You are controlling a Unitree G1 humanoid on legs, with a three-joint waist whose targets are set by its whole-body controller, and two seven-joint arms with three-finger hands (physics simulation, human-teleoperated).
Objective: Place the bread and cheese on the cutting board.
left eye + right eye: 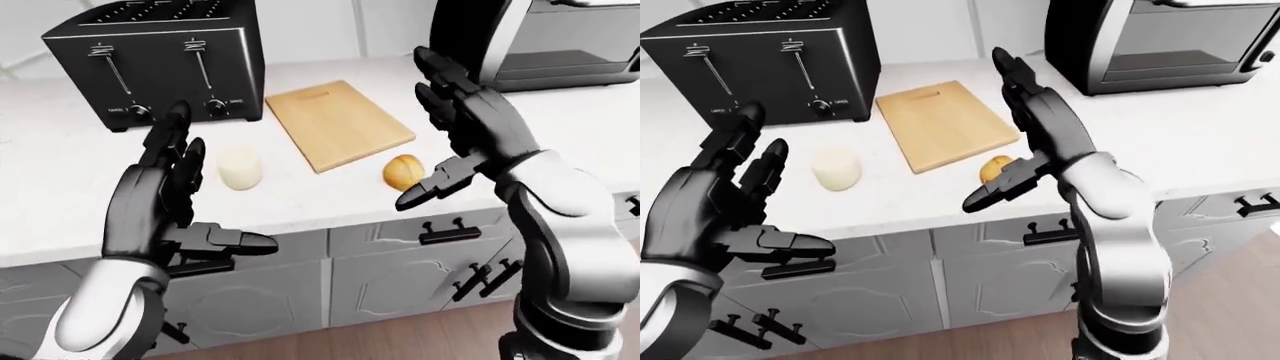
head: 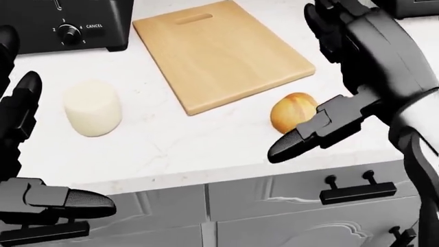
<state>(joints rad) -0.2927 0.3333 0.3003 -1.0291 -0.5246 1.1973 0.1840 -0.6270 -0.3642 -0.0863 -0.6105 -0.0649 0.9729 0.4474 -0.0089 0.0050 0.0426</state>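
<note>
A wooden cutting board [image 1: 338,123] lies bare on the white counter, right of the toaster. A pale cheese block [image 1: 240,167] stands on the counter left of the board's lower end. A round golden bread roll [image 1: 402,171] sits just right of the board's lower corner. My left hand [image 1: 190,202] is open, raised near the counter's edge below the cheese, apart from it. My right hand [image 1: 450,131] is open, fingers spread upward, hovering right of the roll with its thumb [image 2: 312,135] just below it, holding nothing.
A black four-slot toaster [image 1: 160,64] stands at the upper left. A black toaster oven [image 1: 1160,41] stands at the upper right. Grey cabinet drawers with black handles [image 1: 450,231] run below the counter's edge [image 1: 300,217].
</note>
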